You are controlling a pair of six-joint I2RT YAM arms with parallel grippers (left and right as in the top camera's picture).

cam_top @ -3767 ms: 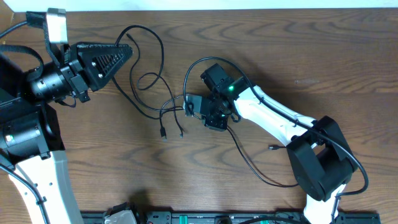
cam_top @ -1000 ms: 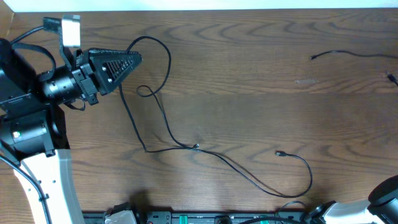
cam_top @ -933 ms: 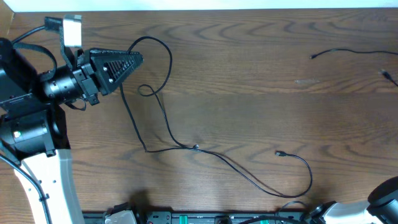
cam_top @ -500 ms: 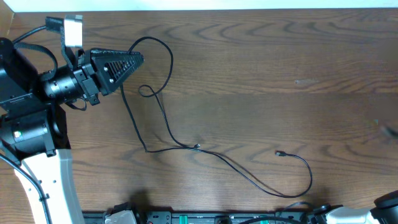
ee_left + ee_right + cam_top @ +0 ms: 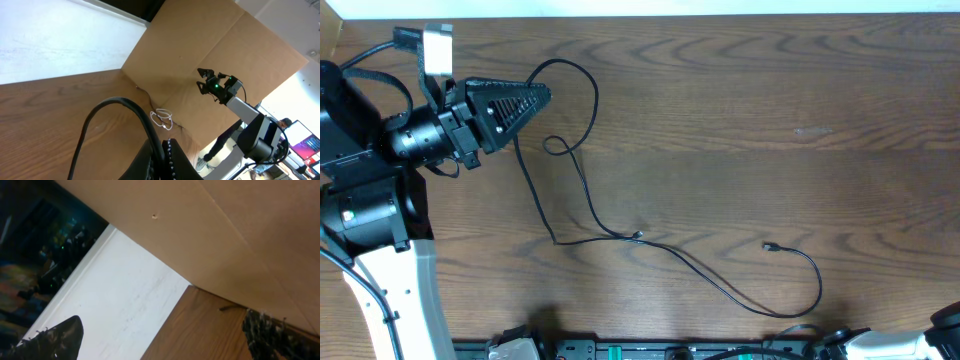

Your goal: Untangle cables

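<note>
— Cable (image 5: 119, 101), black: where is it seen?
— It is pinched in the left pincer (image 5: 544, 94), whose fingers are pressed together on it. From there it is laid in loose curves across the counter (image 5: 770, 150), with both its ends on the wood.
— And the right pincer (image 5: 162, 327)?
— It is seen spread wide and raised well above the counter.

The left arm (image 5: 392, 140) has black joints and a white link; the left gripper (image 5: 542, 96) is black, ribbed, triangular.
</note>
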